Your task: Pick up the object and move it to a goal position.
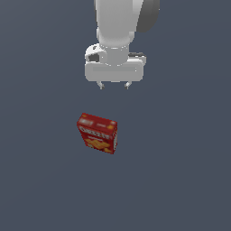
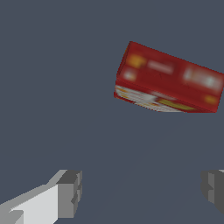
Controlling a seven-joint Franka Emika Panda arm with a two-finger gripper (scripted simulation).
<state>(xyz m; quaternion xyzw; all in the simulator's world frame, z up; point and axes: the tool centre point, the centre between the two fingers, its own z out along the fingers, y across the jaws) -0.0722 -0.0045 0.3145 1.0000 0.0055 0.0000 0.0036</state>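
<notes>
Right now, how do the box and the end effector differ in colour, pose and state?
The box is red with printed lettering; the end effector is plain white with grey fingers. The box sits tilted on the floor; the end effector hangs above it, pointing down. The end effector is open and empty; the box is untouched.

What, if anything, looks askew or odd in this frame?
Only a small thing: the red box stands turned at a slant to the gripper, not square with its open fingers. It looks undamaged, nothing is spilled, and the gripper hangs apart from it, holding nothing.
</notes>
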